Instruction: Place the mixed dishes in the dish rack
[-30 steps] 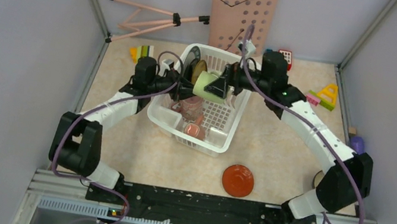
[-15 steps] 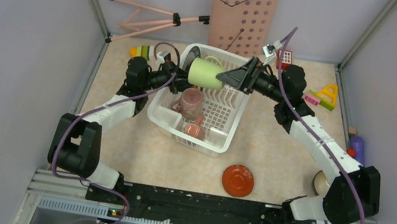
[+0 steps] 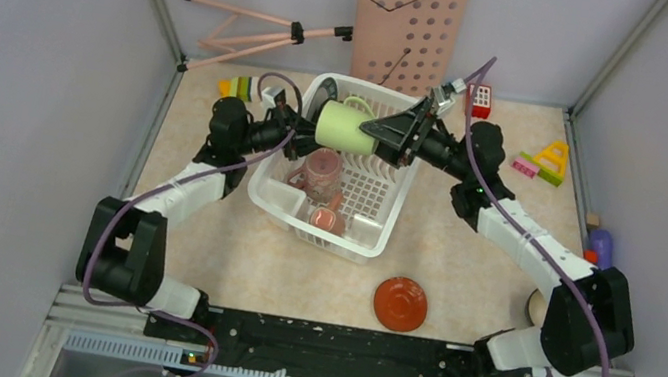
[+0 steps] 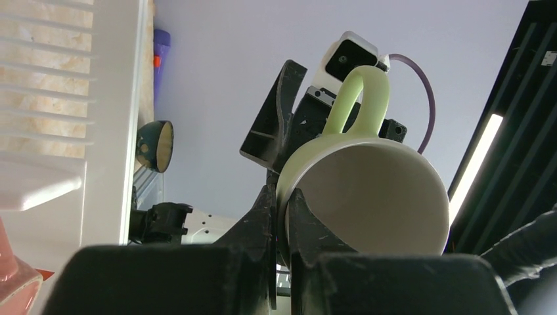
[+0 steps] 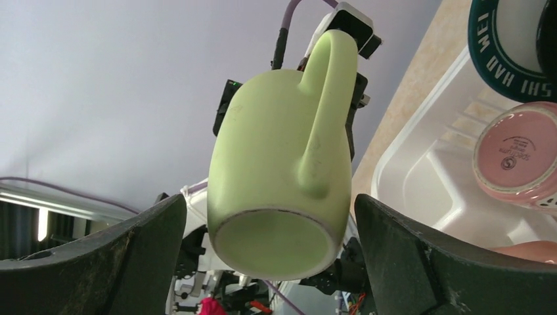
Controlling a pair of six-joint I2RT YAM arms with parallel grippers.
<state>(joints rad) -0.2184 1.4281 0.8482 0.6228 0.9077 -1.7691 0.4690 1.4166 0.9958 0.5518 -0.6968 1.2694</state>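
Note:
A pale-green mug [image 3: 345,127] hangs on its side above the far end of the white dish rack [image 3: 374,230]. My left gripper [image 3: 312,130] is shut on the mug's rim [image 4: 284,197], one finger inside and one outside. My right gripper [image 3: 386,130] is open, and its fingers stand wide on either side of the mug's base [image 5: 272,249] without touching it. A pink mug [image 3: 320,171], a reddish mug [image 3: 327,216] and a green-rimmed plate [image 5: 506,59] are in the rack. An orange saucer [image 3: 401,303] lies on the table in front of the rack. A bluish bowl [image 4: 156,146] sits by the right arm's base.
A pink perforated board [image 3: 409,18] leans on the back wall, with a pink tripod [image 3: 254,29] to its left. Toy blocks lie at the back left [image 3: 240,88] and back right [image 3: 550,160]. A purple object [image 3: 601,246] is at the right wall.
The mug has risen a little. The right arm's wrist has turned. The left gripper stays at the mug's rim.

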